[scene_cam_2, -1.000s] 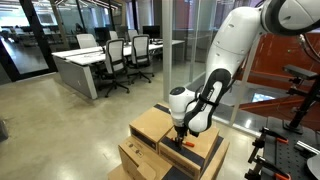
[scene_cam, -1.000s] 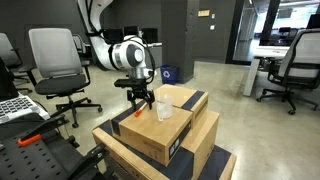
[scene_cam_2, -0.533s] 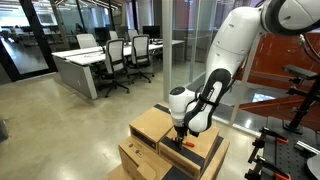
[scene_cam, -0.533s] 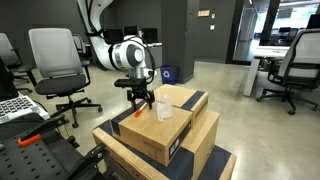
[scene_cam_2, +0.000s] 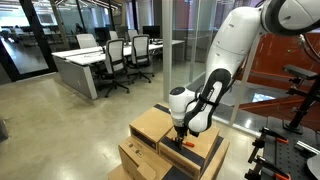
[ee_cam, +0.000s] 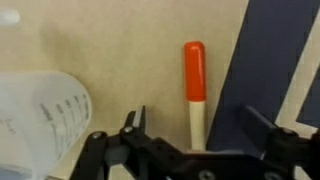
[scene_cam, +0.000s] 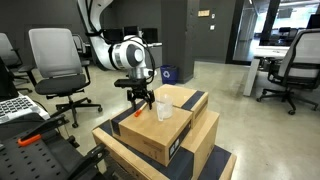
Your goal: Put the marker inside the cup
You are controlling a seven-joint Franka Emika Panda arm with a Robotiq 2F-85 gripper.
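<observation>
While the gripper (ee_cam: 192,128) is spread wide, the slim cylindrical marker (ee_cam: 194,75) is seen flat on the matte cardboard box (ee_cam: 120,40), its rounded orange cap pointed away from the jaws.

**Even office light, soft wrist picture**

Both exterior views were small and low in detail, lit evenly from overhead with only faint shadows. The polished floor (scene_cam: 215,80) carried a pale sheen, and the windows (scene_cam: 288,18) were washed out to near white. Reflections lay on the glass wall (scene_cam_2: 175,40). The wrist view was soft throughout: the marker (ee_cam: 194,70) had blurred edges, the cup (ee_cam: 40,115) was a milky haze, and the fingers (ee_cam: 135,125) showed as dark, underlit shapes.
</observation>
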